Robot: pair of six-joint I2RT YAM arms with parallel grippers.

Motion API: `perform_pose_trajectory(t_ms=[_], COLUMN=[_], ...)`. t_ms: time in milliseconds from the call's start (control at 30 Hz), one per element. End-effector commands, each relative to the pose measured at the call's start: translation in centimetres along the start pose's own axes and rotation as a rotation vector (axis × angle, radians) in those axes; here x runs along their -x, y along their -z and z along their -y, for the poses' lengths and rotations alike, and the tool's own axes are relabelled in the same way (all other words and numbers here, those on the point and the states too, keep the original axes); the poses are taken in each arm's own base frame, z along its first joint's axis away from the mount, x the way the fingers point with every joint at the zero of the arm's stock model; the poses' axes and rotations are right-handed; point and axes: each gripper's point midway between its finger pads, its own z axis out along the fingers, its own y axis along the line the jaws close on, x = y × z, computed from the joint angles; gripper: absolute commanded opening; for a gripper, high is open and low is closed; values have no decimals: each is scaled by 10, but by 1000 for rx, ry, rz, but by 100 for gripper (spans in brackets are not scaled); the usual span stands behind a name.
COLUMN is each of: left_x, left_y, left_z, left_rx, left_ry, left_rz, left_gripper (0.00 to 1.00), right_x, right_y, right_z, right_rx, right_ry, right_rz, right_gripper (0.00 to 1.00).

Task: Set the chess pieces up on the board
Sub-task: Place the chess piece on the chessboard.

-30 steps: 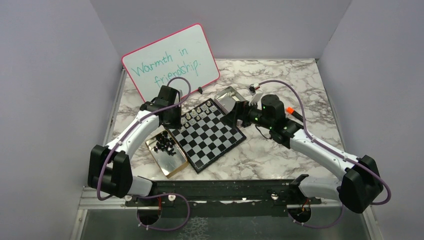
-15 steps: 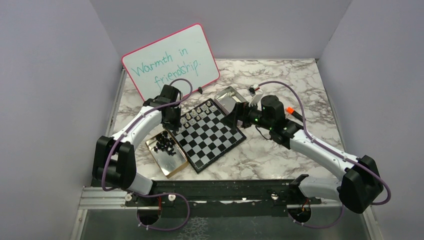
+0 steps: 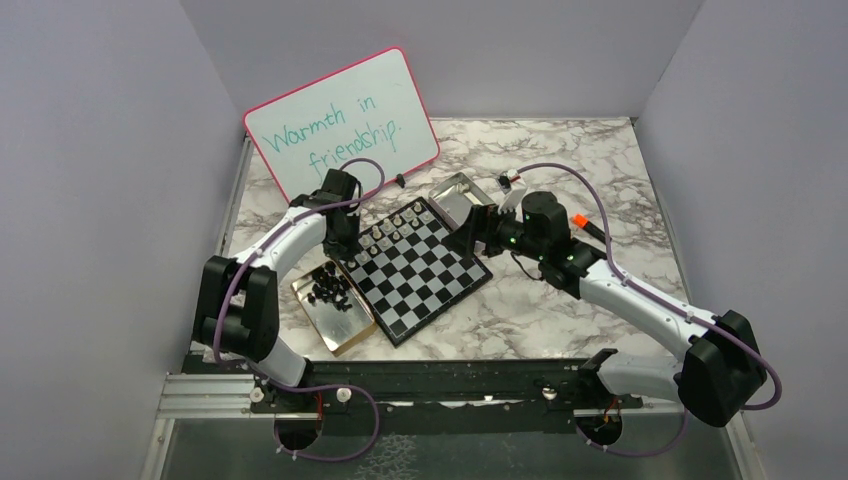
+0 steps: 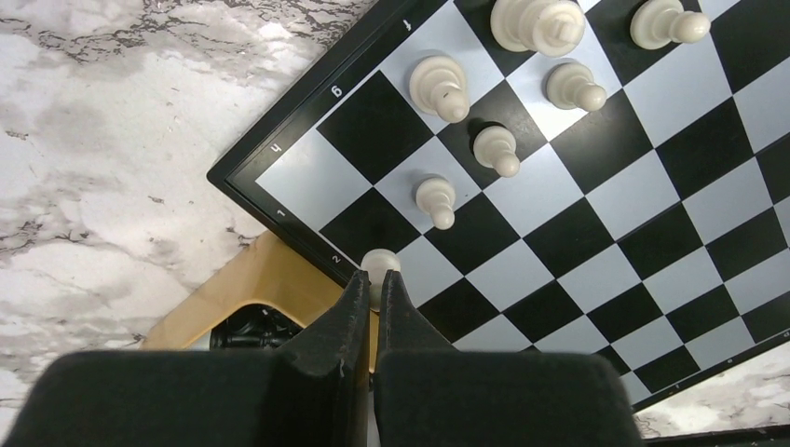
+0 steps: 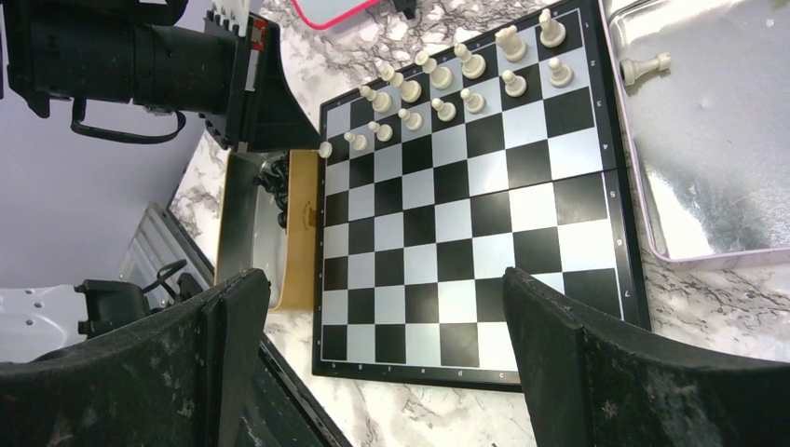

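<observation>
The board [image 3: 415,268] lies at the table's middle, with several cream-white chess pieces [image 3: 392,224] in two rows along its far edge. My left gripper [image 4: 374,279] is shut on a white pawn [image 4: 380,265], held just above the board's left corner at the end of the pawn row [image 4: 436,200]. In the right wrist view that pawn [image 5: 325,149] hangs beside the board's rim. Black chess pieces [image 3: 330,287] are heaped in a wooden-rimmed tray [image 3: 345,330]. My right gripper [image 5: 382,279] stands wide open above the board's right side, holding nothing.
A silver tin [image 5: 717,140] touches the board's far right side, and two white pieces lie in it. A pink-rimmed whiteboard [image 3: 340,120] leans at the back left. An orange-capped marker [image 3: 580,221] lies behind my right arm.
The left arm's elbow has swung up and to the right while its gripper stayed at the board's left corner with the pawn. The right gripper has stayed in place.
</observation>
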Motion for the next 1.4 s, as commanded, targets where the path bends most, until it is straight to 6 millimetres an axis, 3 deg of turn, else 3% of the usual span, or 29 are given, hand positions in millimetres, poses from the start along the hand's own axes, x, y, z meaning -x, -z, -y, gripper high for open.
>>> perform_pose_trajectory(t_ms=[0, 500, 667, 767, 1000, 1167, 1367], left_x=[14, 16, 18, 20, 26, 40, 70], left_y=[-3, -13, -11, -9, -4, 13, 60], left_z=[-1, -4, -4, -4, 2, 6, 30], left_rx=[4, 9, 7, 6, -24, -40, -169], left_ry=[-12, -9, -13, -16, -24, -23, -52], left_rz=[32, 22, 31, 40, 49, 114, 288], left_gripper=[0, 0, 9, 22, 24, 29, 42], right_x=[10, 11, 11, 11, 12, 11, 20], right_y=[4, 1, 0, 0, 1, 1, -1], right_z=[1, 3, 4, 4, 9, 45, 73], right_rx=[-16, -24, -25, -27, -51, -227, -395], right_ry=[1, -7, -7, -6, 16, 54, 47], right_rz=[48, 52, 53, 55, 69, 77, 87], right_gripper=[100, 100, 100, 100, 100, 100, 100])
